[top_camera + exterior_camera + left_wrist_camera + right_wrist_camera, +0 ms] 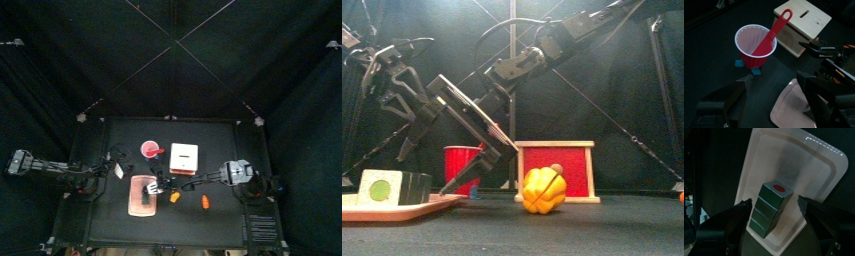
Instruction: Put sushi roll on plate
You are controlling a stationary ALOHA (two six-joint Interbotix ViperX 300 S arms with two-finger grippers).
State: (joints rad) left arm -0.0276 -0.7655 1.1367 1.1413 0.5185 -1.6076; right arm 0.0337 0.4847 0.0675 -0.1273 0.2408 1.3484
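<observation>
The sushi roll (pixel 769 210), a dark green block with a red dot on its end, lies on the salmon-pink plate (pixel 811 165). My right gripper (pixel 773 202) stands open with a jaw on either side of the roll and a gap showing at each side. Seen from above, the roll (pixel 142 183) sits around the plate's (pixel 139 205) middle, with the right gripper (pixel 156 187) beside it. From the front, the roll (pixel 393 187) rests on the plate (pixel 396 207) at the lower left. My left gripper (pixel 774 95) hangs open over the table, near the plate's edge (pixel 791 107), holding nothing.
A red cup (pixel 754 45) with a red toy knife in it stands behind the plate, and a white box (pixel 807 20) is to its right. A yellow pepper (pixel 544 190) lies near the front. Two small orange items (pixel 206 202) lie right of the plate.
</observation>
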